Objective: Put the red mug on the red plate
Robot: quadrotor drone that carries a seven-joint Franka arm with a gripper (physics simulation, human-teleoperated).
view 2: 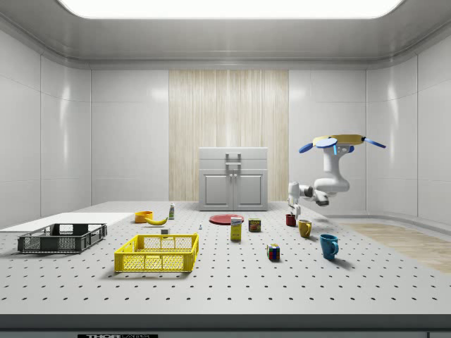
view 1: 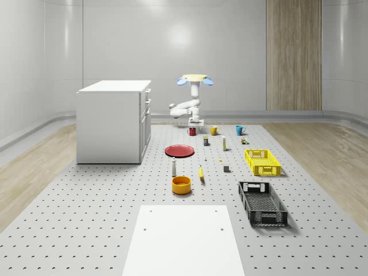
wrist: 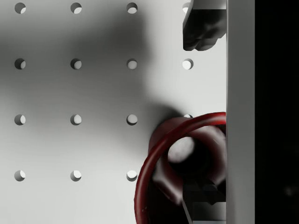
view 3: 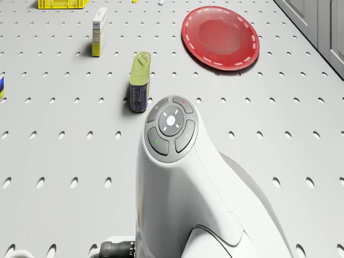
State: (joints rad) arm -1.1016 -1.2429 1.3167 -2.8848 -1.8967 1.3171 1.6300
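In the whole-scene view, the flat round red plate (view 1: 180,151) lay on the perforated grey table (view 1: 103,201), beside the white cabinet (view 1: 113,121). Further back, the drone (view 1: 194,80) hovered with its two-finger gripper (view 1: 195,125) just above the small glossy red mug (view 1: 192,131). In the wrist view, the fingers (wrist: 201,28) stood apart, one over the mug's mouth.

I see the perforated table (view 1: 86,218) carrying red plate (view 1: 180,150), red mug (view 1: 192,131), yellow mug (view 1: 214,130), blue mug (view 1: 240,130), orange bowl (view 1: 181,184), banana (view 1: 201,172), two crates.
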